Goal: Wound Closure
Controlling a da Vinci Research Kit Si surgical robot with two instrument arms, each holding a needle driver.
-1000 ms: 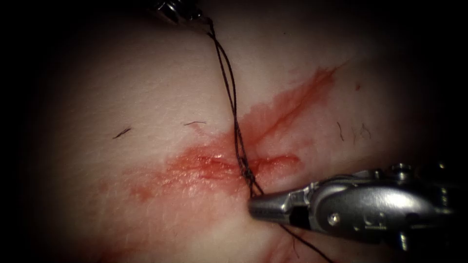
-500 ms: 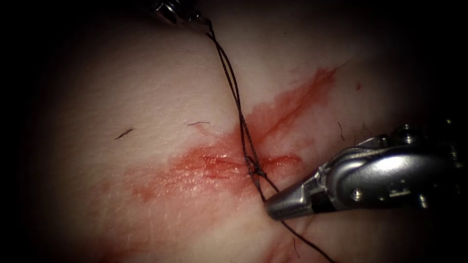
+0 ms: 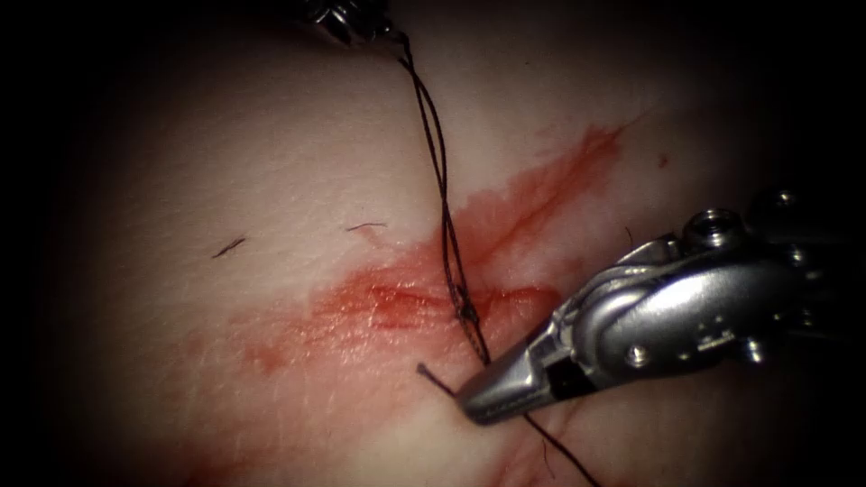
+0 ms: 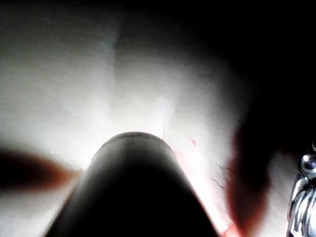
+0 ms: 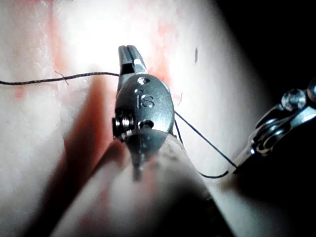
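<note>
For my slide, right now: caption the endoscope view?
Left end effector and right end effector hold thread knotted over the cut.

The only readable marking is "is", stamped into the rounded metal body of the right arm's tool (image 5: 129, 53) behind its jaws, seen in the right wrist view. Nothing else bears readable text.

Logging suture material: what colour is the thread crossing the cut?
Dark, near black; the thread shows best in the endoscope view.
</note>
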